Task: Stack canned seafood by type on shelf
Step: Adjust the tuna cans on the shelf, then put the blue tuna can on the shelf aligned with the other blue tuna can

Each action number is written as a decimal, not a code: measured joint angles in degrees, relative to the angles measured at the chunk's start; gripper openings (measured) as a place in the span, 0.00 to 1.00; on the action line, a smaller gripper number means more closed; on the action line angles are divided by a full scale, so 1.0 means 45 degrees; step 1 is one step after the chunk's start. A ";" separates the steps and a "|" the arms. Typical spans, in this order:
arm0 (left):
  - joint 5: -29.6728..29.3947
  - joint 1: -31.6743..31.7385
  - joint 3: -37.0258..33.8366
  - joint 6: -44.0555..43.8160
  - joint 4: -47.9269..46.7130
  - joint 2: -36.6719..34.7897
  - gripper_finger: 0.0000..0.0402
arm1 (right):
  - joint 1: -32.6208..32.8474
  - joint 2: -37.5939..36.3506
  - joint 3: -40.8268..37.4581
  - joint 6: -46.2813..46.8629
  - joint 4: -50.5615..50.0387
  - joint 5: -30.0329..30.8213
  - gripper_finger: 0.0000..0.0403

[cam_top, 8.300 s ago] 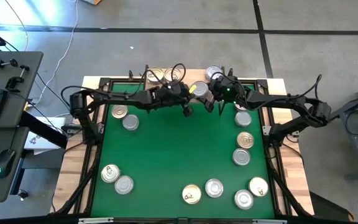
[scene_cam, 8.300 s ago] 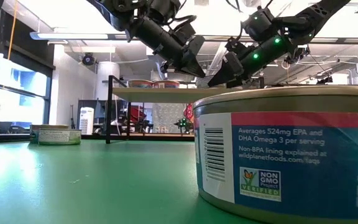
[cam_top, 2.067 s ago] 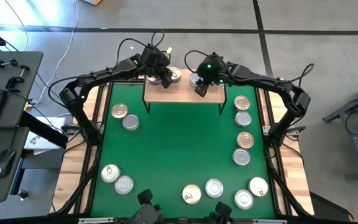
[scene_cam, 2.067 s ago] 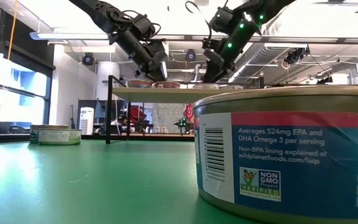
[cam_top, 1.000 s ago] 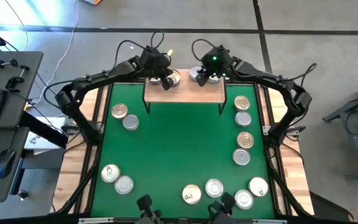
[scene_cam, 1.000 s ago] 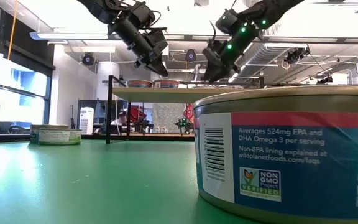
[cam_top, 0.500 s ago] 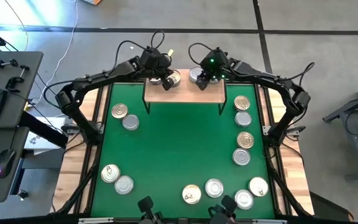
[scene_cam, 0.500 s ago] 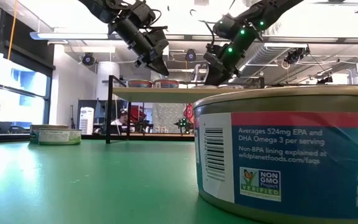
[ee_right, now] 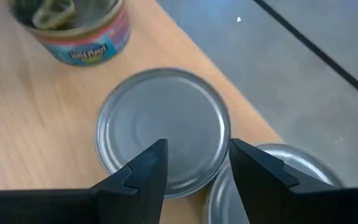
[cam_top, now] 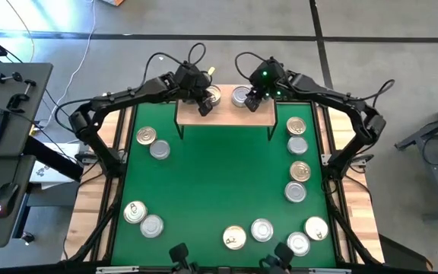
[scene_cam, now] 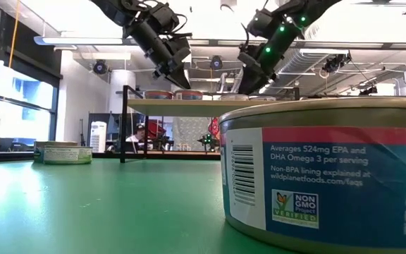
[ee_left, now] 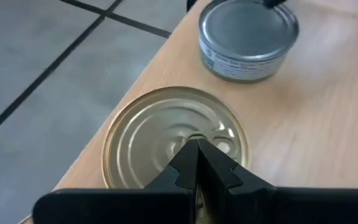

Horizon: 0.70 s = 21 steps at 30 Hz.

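Observation:
The shelf [cam_top: 225, 116], a light-wood board on black legs, stands at the table's far edge. A gold-lidded tin [ee_left: 166, 134] and a silver-lidded tin [ee_right: 163, 127] sit flat on it, side by side. My left gripper [ee_left: 197, 163] is shut and hovers over the gold tin's lid; whether it touches the lid I cannot tell. In the low view its tip [scene_cam: 180, 79] is above the shelf. My right gripper [ee_right: 197, 168] is partly closed at the silver tin's rim, tip [scene_cam: 247, 86] above the board. Another silver tin [ee_right: 278, 177] lies beside it, on the shelf.
Loose tins lie on the green table [cam_top: 219, 175]: two at the left [cam_top: 152, 142], a column at the right [cam_top: 298, 158], two at the near left [cam_top: 143, 218] and several along the near edge [cam_top: 261, 229]. One tin [scene_cam: 323, 176] stands close in the low view.
My right gripper has tipped a little and drawn up and toward the table's far edge, and it has partly closed. The tins on the shelf have kept their places.

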 joint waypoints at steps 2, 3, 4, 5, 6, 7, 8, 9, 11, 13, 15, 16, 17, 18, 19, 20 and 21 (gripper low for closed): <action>-0.0050 0.0031 -0.0138 0.0017 0.0108 0.0055 0.00 | 0.0059 -0.0151 0.0000 -0.0004 0.0082 0.0001 0.41; -0.0093 0.0034 -0.0149 0.0087 0.0170 0.0107 0.00 | 0.0117 -0.0194 0.0002 -0.0002 0.0137 -0.0003 0.41; -0.0121 0.0034 -0.0149 0.0107 0.0189 0.0159 0.00 | 0.0161 -0.0231 0.0003 -0.0003 0.0165 -0.0005 0.41; -0.0161 0.0034 -0.0149 0.0103 0.0280 0.0187 0.00 | 0.0192 -0.0256 0.0003 -0.0003 0.0176 -0.0014 0.41; -0.0261 0.0034 -0.0146 0.0104 0.0341 0.0224 0.00 | 0.0238 -0.0268 0.0001 -0.0004 0.0201 -0.0029 0.41; -0.0383 0.0027 -0.0147 0.0150 0.0395 0.0261 0.00 | 0.0268 -0.0271 0.0006 -0.0005 0.0216 -0.0029 0.41; -0.0462 0.0024 -0.0146 0.0201 0.0482 0.0272 0.00 | 0.0303 -0.0276 0.0010 -0.0035 0.0210 -0.0029 0.41; -0.0501 0.0026 -0.0149 0.0203 0.0550 0.0282 0.00 | 0.0316 -0.0276 0.0010 -0.0098 0.0204 -0.0029 0.41; -0.0568 0.0029 -0.0153 0.0199 0.0604 0.0286 0.00 | 0.0414 -0.0272 0.0010 -0.0235 0.0206 -0.0024 0.41; -0.0704 0.0029 -0.0154 0.0209 0.0624 0.0273 0.00 | 0.0539 -0.0303 0.0010 -0.0405 0.0281 0.0087 0.41; -0.0896 0.0003 -0.0162 0.0223 0.0586 0.0208 0.00 | 0.0760 -0.0355 0.0010 -0.0516 0.0364 0.0215 0.41; -0.1031 -0.0033 -0.0180 0.0219 0.0507 0.0117 0.00 | 0.0885 -0.0405 0.0015 -0.0567 0.0427 0.0274 0.41; -0.1197 -0.0091 -0.0183 0.0228 0.0387 0.0026 0.00 | 0.1041 -0.0445 0.0019 -0.0643 0.0440 0.0328 0.41; -0.1426 -0.0189 -0.0188 0.0285 0.0330 -0.0110 0.00 | 0.1256 -0.0474 0.0019 -0.0661 0.0457 0.0433 0.41; -0.1729 -0.0284 -0.0188 0.0319 0.0275 -0.0295 0.00 | 0.1505 -0.0511 -0.0022 -0.0558 0.0638 0.0569 0.41; -0.2199 -0.0447 -0.0188 0.0335 0.0137 -0.0531 0.00 | 0.1848 -0.0567 -0.0236 -0.0294 0.1173 0.0773 0.41; -0.2787 -0.0691 -0.0188 0.0347 0.0021 -0.0782 0.00 | 0.2252 -0.0627 -0.0585 -0.0105 0.1923 0.0936 0.41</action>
